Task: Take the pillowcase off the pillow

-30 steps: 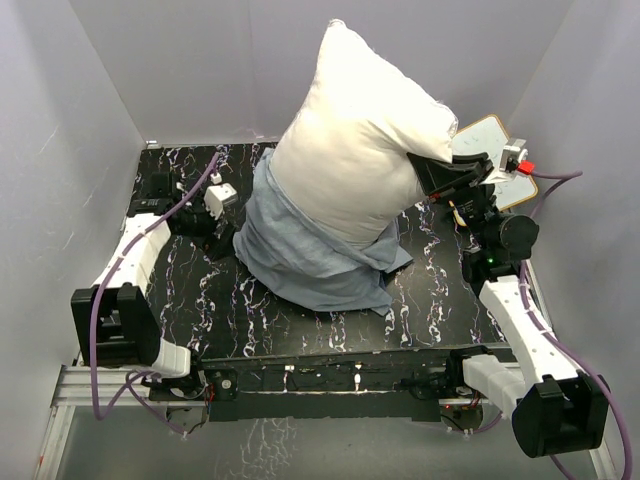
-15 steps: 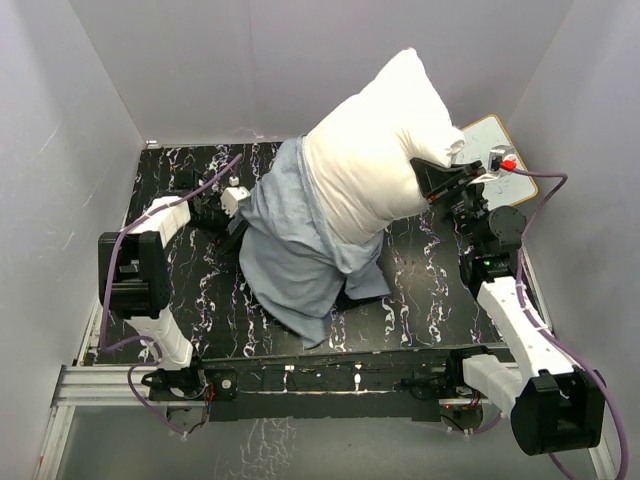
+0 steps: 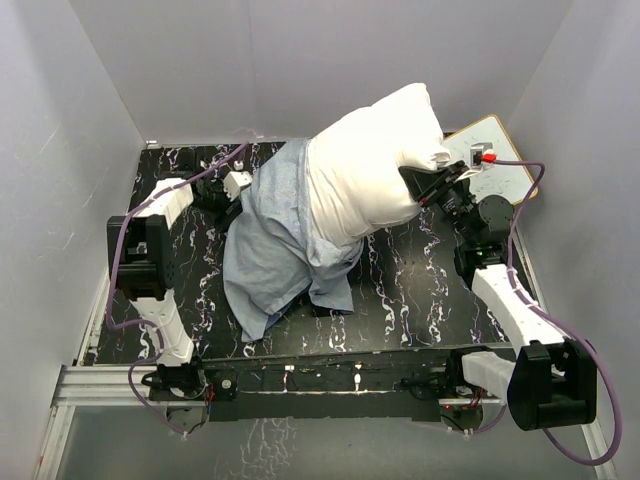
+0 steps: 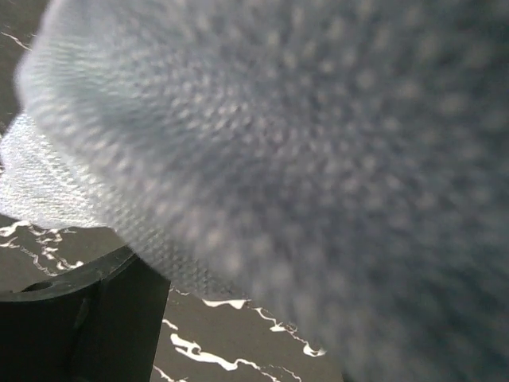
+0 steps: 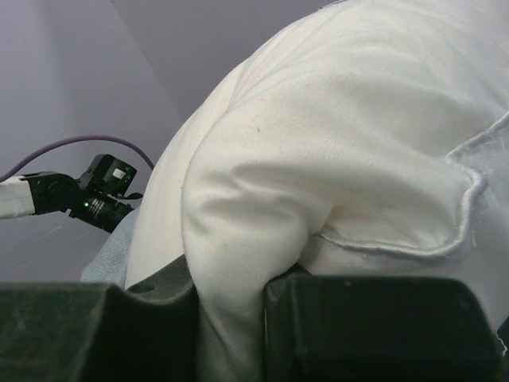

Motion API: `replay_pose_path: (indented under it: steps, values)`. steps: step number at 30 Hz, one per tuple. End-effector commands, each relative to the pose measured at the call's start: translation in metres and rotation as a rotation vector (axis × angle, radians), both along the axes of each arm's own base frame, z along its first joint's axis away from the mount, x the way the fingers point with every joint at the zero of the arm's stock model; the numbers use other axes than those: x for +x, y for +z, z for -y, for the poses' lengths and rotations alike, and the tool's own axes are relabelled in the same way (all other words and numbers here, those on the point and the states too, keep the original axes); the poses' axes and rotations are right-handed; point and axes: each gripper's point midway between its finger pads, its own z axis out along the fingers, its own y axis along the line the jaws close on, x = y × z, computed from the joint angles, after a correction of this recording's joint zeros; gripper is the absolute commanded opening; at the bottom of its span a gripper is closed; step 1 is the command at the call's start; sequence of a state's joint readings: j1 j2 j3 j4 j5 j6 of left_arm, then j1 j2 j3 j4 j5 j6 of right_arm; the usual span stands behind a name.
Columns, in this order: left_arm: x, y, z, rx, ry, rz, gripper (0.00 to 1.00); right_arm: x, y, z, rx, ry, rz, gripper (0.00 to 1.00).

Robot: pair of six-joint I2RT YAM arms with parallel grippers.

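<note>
Clamping the right gripper (image 3: 420,186) shut on the right end of the pillow (image 3: 365,165), with a white fold squeezed between both dark fingers (image 5: 95,334) in the right wrist view. Holding that pillow tilted up at its right end, long axis running from the lower left, inside the cover, towards the far right. Leaving most of its length bare, with only the lower left end tucked inside the pillowcase (image 3: 270,240), paler grey-blue side out, bunched and spilling onto the black marbled table (image 3: 410,300) towards the near left.

Resting the left gripper (image 3: 225,193) against the far left edge of that cloth, opposite the right one along the pillow's length. Not showing the left jaws: blurred weave filling the left wrist view, one dark finger (image 4: 79,318) at the bottom corner, so no telling whether gripping or merely touching.

Judging the separation to turn on this line: pillow lying up and right of the cover, cover lying down and left, right arm nearer the pillow, left arm nearer the fabric. Probably needing opposite pulls along that axis, provided the left side is truly anchoring cloth. Noting the white framed board (image 3: 505,160) just behind the right gripper.
</note>
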State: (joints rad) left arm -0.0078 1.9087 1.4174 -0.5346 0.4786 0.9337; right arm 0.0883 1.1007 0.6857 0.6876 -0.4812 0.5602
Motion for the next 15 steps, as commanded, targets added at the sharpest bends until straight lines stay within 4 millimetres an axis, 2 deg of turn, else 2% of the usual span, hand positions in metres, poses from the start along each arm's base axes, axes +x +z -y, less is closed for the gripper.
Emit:
replay_pose_path:
  steps: [1, 3, 4, 5, 6, 7, 11, 15]
  values:
    - [-0.006, -0.017, -0.007, -0.008, -0.018, -0.088, 0.61, -0.014, 0.031, -0.014, 0.009, 0.093, 0.107, 0.08]
    - [-0.008, -0.021, -0.011, -0.030, 0.007, -0.118, 0.48, -0.012, 0.033, -0.011, 0.017, 0.086, 0.104, 0.08]
    - [-0.008, -0.023, -0.012, -0.039, 0.019, -0.132, 0.36, -0.010, 0.034, -0.010, 0.022, 0.079, 0.104, 0.08]
    - [-0.009, -0.023, -0.013, -0.047, 0.028, -0.143, 0.18, -0.008, 0.035, -0.008, 0.024, 0.071, 0.104, 0.08]
    - [-0.008, -0.022, -0.016, -0.056, 0.044, -0.147, 0.05, -0.007, 0.036, -0.006, 0.029, 0.058, 0.104, 0.08]
    - [-0.008, -0.019, -0.018, -0.068, 0.065, -0.154, 0.00, -0.006, 0.038, -0.003, 0.033, 0.045, 0.107, 0.08]
    - [-0.005, 0.000, -0.030, -0.081, 0.143, -0.127, 0.00, 0.001, 0.045, 0.013, 0.056, -0.029, 0.108, 0.08]
    - [0.001, 0.041, -0.056, -0.088, 0.238, 0.003, 0.00, 0.009, 0.058, 0.036, 0.107, -0.121, 0.110, 0.08]
